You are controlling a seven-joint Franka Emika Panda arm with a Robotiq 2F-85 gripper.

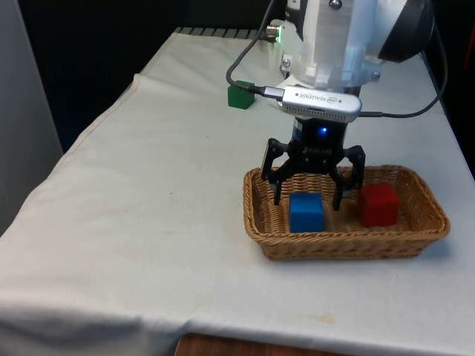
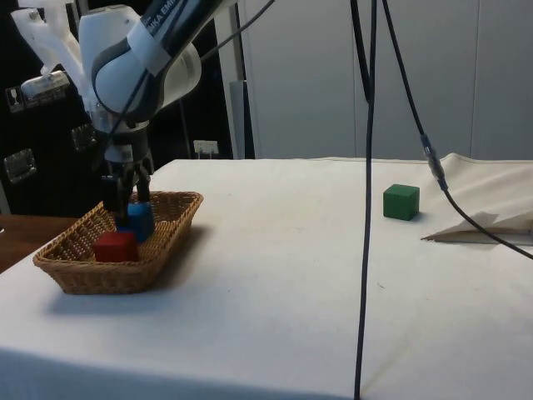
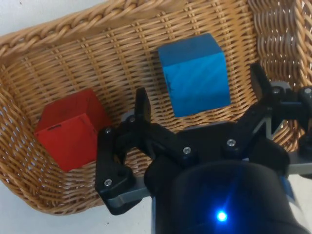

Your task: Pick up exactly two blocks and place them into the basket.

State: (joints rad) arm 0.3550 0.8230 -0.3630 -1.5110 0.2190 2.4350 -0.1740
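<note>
Blue is the block (image 1: 306, 212) nearest my tool (image 1: 307, 202): it sits on the woven floor of the basket (image 1: 345, 243), and my tool hangs just above it with both fingers spread wide, one on either side, neither one touching it. I am gripping nothing. In the front view the blue block shows between and slightly in front of my fingertips, at about 6 o'clock from the tool.

Red is the second block (image 1: 379, 204), also inside the basket, lying beside the blue one with a gap between them, at roughly 3 o'clock from my tool in the front view. In the wrist view both blocks rest on the wicker, apart from each other and from the basket's wall.

Counting: two blocks in the basket, one blue and one red. One green block (image 1: 240, 96) stands alone on the white cloth of the worktop (image 1: 148, 222), well apart from the basket, at about 11 o'clock from my tool in the front view. That makes three blocks and one basket.
</note>
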